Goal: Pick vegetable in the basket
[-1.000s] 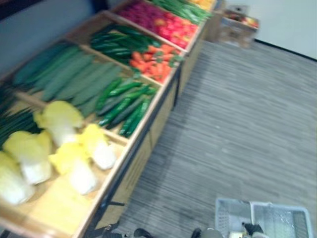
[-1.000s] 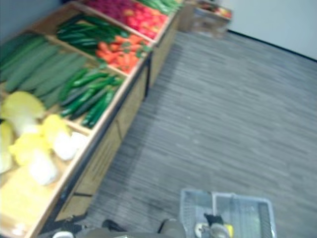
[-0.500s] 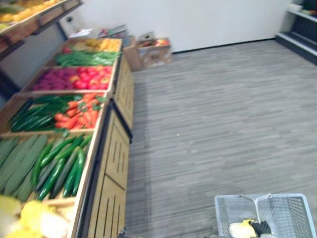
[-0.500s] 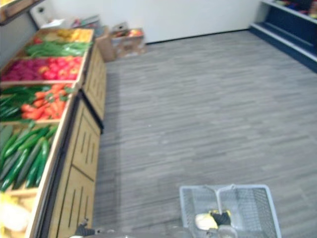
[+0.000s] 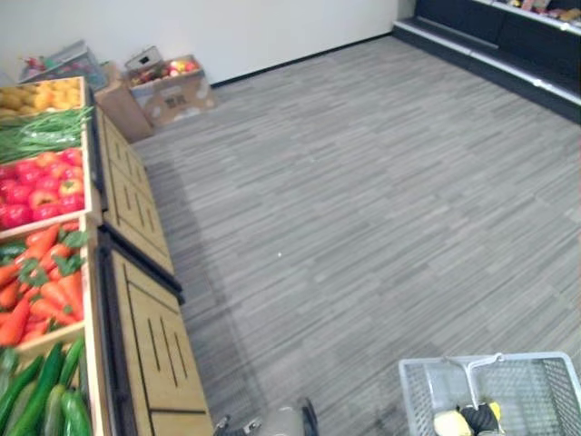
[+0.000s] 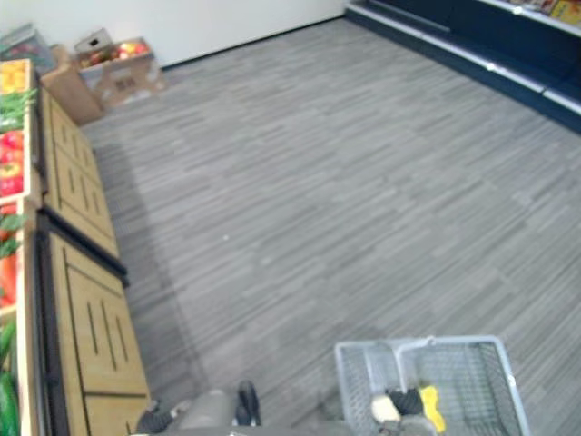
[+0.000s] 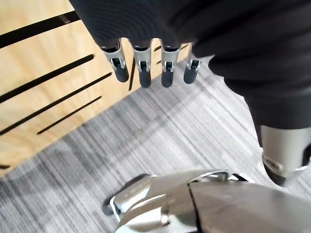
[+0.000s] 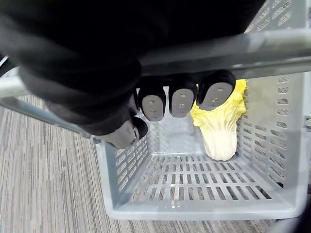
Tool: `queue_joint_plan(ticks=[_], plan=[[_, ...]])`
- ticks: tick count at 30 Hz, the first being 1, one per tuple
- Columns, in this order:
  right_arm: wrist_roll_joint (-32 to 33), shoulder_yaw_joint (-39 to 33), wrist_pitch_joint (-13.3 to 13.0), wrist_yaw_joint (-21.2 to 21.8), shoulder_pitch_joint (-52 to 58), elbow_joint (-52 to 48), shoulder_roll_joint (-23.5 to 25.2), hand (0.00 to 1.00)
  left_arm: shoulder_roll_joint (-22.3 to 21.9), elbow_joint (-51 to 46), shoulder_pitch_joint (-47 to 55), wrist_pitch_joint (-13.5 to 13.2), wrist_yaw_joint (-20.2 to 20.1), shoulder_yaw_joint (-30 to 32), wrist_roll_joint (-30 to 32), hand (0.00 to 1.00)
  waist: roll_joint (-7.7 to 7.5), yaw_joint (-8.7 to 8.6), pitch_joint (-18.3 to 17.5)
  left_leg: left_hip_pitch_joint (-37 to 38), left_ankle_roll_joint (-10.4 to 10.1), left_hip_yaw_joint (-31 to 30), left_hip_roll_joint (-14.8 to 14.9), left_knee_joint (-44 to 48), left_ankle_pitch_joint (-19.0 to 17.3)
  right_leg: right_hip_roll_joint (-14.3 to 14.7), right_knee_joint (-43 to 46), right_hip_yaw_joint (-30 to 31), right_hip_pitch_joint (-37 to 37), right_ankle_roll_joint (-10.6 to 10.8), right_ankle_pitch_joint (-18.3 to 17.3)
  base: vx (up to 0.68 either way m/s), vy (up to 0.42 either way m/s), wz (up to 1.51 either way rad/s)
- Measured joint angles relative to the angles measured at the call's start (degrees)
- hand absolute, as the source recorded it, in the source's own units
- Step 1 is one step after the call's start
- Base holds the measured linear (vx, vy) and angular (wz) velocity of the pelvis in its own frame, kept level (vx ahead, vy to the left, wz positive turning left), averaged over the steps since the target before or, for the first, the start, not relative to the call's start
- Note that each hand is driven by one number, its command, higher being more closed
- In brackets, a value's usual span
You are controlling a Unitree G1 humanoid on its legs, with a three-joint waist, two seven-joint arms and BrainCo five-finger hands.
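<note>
Cabbage (image 8: 219, 127) is lying in the basket (image 8: 204, 206), right hand (image 8: 181, 101) clamping its handle (image 8: 282, 46), left hand (image 7: 143, 60) hanging slack; view is swinging off the stand (image 5: 136, 300): pick likely done.

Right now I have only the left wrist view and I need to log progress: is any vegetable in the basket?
Observer: Yes. One pale yellow and white cabbage lies inside the grey plastic mesh basket.
Operator: What is carrying that basket?
Observer: The right robot hand, with its fingers curled round the basket's metal handle.
Operator: I see a wooden panel. What is above it?
Observer: That panel belongs to the wooden produce stand on the robot's left. One of the bins on top holds orange carrots.
</note>
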Motion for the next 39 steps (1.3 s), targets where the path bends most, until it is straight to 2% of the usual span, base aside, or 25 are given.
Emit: queue_joint_plan(ticks=[2,3,4,6,7,8,10,12,13,14,15,16,17,21,23,24,26,28,31,33,34,36,37,38,39], plan=[[0.02,-0.34,-0.49,0.01,-0.06,0.05,0.06,1.0,0.59,0.82,0.0,-0.02,-0.02,-0.87,0.0,0.0,-0.36,-0.45,0.21,3.39,0.76,0.84,-1.11,-1.72,0.51,-0.26,11.49,0.8,-3.54,4.26,2.47,0.43,0.213,0.13],[0.12,-0.31,-0.61,0.09,0.06,0.29,0.62,1.0,2.24,1.11,0.39,0.12,-0.07,-2.51,-0.03,0.0,-1.75,-1.21,1.26,8.1,1.4,0.95,-1.5,-2.08,0.33,-0.14,24.39,1.28,-7.04,12.59,10.18,0.41,0.197,0.23],[0.22,-0.31,-0.63,0.19,0.3,0.31,0.87,1.0,2.97,0.96,-0.02,0.17,-0.15,-3.51,-0.03,0.0,-1.84,-1.31,1.79,10.03,1.76,0.72,-1.59,-2.7,-0.02,0.2,29.44,1.1,-8.42,12.68,12.26,0.48,0.171,0.33],[0.44,-0.97,-0.67,0.28,-0.05,0.32,1.27,1.0,4.29,0.81,-0.75,0.49,-0.59,-6.03,-0.09,0.0,-2.7,-2.41,2.31,16.77,1.95,-1.58,-2.3,-7.02,-0.27,0.08,42.52,-4.16,-15.1,10.8,11.17,0.38,0.055,0.43],[0.44,-1.61,-0.89,0.21,-0.05,0.29,1.3,1.0,4.3,0.6,-1.41,0.51,-0.61,-6.1,-0.16,0.0,-2.5,-2.65,2.44,18.23,1.88,-1.99,-2.35,-8.23,-0.22,-0.1,43.14,-5.78,-16.56,9.46,10.42,0.38,0.023,0.44],[0.51,-3.13,-1.33,-0.3,-0.29,0.28,1.15,1.0,4.25,0.06,-2.49,0.53,-0.55,-6.08,-0.75,0.0,-1.86,-2.65,3.19,21.27,1.78,-2.72,-2.37,-10.43,-0.12,-0.74,41.23,-9.31,-18.48,4.75,7.7,0.3,0.011,0.29],[0.78,-5.2,-1.32,-0.54,-0.6,0.28,1.25,1.0,2.92,-1.44,-4.1,0.49,-0.51,-5.85,-2.07,0.0,-1.2,-2.75,3.99,24.22,1.78,-4.0,-2.29,-11.93,-0.13,-1.92,32.92,-13.78,-20.22,0.87,5.33,0.4,-0.045,0.52],[1.51,-7.08,-1.19,-0.62,-0.38,0.28,1.88,1.0,1.35,-2.95,-5.42,0.43,-0.41,-4.13,-3.28,0.0,-0.8,-2.92,4.21,25.92,1.74,-5.19,-2.13,-12.76,-0.13,-2.74,19.74,-15.66,-20.86,0.37,5.19,0.47,-0.156,0.73],[2.42,-8.69,-1.1,-0.74,-0.03,0.27,2.64,1.0,0.01,-3.67,-6.01,0.33,-0.42,-3.15,-4.53,0.0,-0.41,-3.15,4.24,26.45,1.09,-5.28,-1.38,-12.8,-0.29,-3.26,9.71,-15.68,-20.74,0.55,6.37,0.46,-0.239,0.9],[2.85,-10.18,-0.7,-1.23,0.06,0.25,3.11,1.0,-1.31,-4.4,-6.1,0.23,-0.32,-2.16,-4.87,0.0,0.0,-3.55,4.35,27.21,-1.81,-5.47,0.14,-12.92,-1.09,-3.73,0.94,-15.2,-20.69,0.21,9.34,0.47,-0.258,0.89],[2.9,-10.93,-0.29,-1.48,0.06,0.19,3.29,1.0,-1.84,-4.59,-6.02,0.08,-0.33,-1.57,-4.87,0.0,0.16,-3.63,4.48,27.86,-3.06,-5.46,0.82,-13.06,-1.78,-3.98,-2.78,-14.84,-20.64,0.03,12.27,0.5,-0.289,0.65],[2.87,-11.15,0.41,-1.87,0.62,0.28,3.81,1.0,-2.46,-4.91,-5.54,-0.03,-0.45,0.16,-4.96,0.0,0.35,-3.53,4.65,29.33,-5.02,-5.64,2.11,-13.43,-2.78,-3.97,-4.93,-15.28,-19.9,1.17,21.24,0.51,-0.33,0.22],[2.84,-11.32,0.93,-2.23,0.03,0.16,3.72,1.0,-4.1,-4.21,-5.67,0.1,-0.34,2.4,-5.0,0.0,2.36,-2.44,4.68,29.89,-7.37,-5.32,4.56,-13.37,-1.81,-2.27,-1.15,-16.52,-20.87,-0.13,18.51,0.5,-0.341,0.11],[2.77,-11.32,1.05,-2.04,-0.38,0.29,4.96,1.0,-6.22,-3.72,-6.27,0.02,0.06,3.11,-4.54,0.0,2.35,-2.52,4.62,30.37,-10.25,-6.07,6.75,-9.77,6.16,-2.78,9.14,-18.92,-20.61,-1.98,8.61,0.47,-0.358,0.28],[2.76,-11.16,1.11,-1.74,-0.05,0.3,4.9,1.0,-6.86,-3.1,-6.42,-0.03,0.1,3.66,-4.59,0.0,2.22,-2.75,4.66,24.27,-10.14,-10.42,9.77,4.62,11.69,-2.27,7.75,-21.84,-15.56,-2.76,5.95,0.35,-0.298,0.45],[2.68,-10.91,1.14,-1.69,0.34,0.28,4.54,1.0,-6.81,-3.09,-6.73,-0.01,0.03,3.53,-4.6,0.0,2.02,-2.67,4.76,19.4,-9.89,-12.22,11.6,14.75,16.58,-1.67,6.06,-22.85,-12.36,-3.28,5.05,0.31,-0.274,0.31],[2.2,-10.67,1.28,-1.66,0.11,0.32,3.48,1.0,-6.67,-3.5,-6.84,-0.18,-0.03,3.5,-4.59,0.0,2.15,-2.4,4.71,13.36,-9.53,-12.02,13.12,26.54,16.1,-0.88,3.38,-23.67,-8.28,-4.29,4.02,0.27,-0.175,0.04],[2.16,-10.6,1.12,-1.63,-0.72,0.29,2.75,1.0,-6.24,-3.62,-6.98,-0.99,-0.62,3.21,-4.54,0.0,2.08,-2.33,4.75,8.61,-8.56,-8.01,13.59,31.34,14.14,-0.42,-0.12,-23.91,-3.69,-4.55,3.88,0.24,-0.091,-0.02],[2.12,-10.86,0.9,-1.63,-1.51,0.3,1.53,1.0,-5.82,-4.36,-7.05,-1.68,-1.09,2.59,-4.55,0.0,2.08,-1.92,4.69,4.16,-7.06,-1.61,12.99,25.06,10.81,-0.58,-4.78,-24.39,1.27,-4.28,4.02,0.24,0.018,0.0],[2.08,-10.87,0.92,-1.65,-2.25,0.33,1.08,1.0,-5.53,-4.79,-7.16,-1.7,-1.12,2.04,-4.53,0.0,2.01,-1.71,4.69,2.21,-6.83,0.56,10.97,14.66,10.13,-1.25,-6.95,-24.73,2.91,-3.27,4.32,0.25,0.114,0.04],[2.08,-10.87,0.92,-1.65,-2.25,0.31,0.78,1.0,-5.5,-4.66,-7.42,-1.6,-1.04,1.49,-4.28,0.0,2.02,-1.45,4.67,2.03,-6.3,2.16,8.51,4.86,10.95,-2.09,-8.11,-25.26,3.92,-1.98,4.44,0.35,0.205,0.25],[2.09,-10.91,0.96,-1.72,-1.71,0.31,0.38,1.0,-5.47,-4.3,-7.47,-1.31,-0.98,0.98,-3.91,0.0,2.58,-1.43,4.41,2.81,-6.32,4.2,4.62,-11.1,16.65,-2.73,-9.58,-26.7,5.99,0.38,4.39,0.34,0.238,0.38],[2.04,-10.93,1.02,-1.73,-0.95,0.31,-0.07,1.0,-5.48,-3.72,-7.44,-1.05,-0.97,1.03,-3.27,0.0,3.93,-1.12,3.77,2.94,-5.73,4.66,3.55,-17.56,20.42,-2.08,-10.12,-27.66,7.38,2.01,3.56,0.37,0.282,0.35],[1.96,-10.65,1.33,-1.75,-1.24,1.41,0.39,1.0,-4.74,-3.48,-7.9,-0.78,-0.95,1.48,-2.64,0.0,3.5,-0.63,3.54,3.49,-0.05,4.83,2.25,-17.35,22.19,-2.53,-10.36,-27.43,9.17,2.99,2.8,0.38,0.258,0.33],[1.53,-9.72,1.31,-1.58,-1.42,1.68,0.55,1.0,-4.22,-3.52,-7.93,-0.62,-0.99,1.45,-2.26,0.0,2.56,-0.64,3.16,3.78,-0.33,5.04,1.16,-17.31,21.26,-3.28,-11.36,-27.03,9.89,2.97,2.84,0.38,0.219,0.17]])
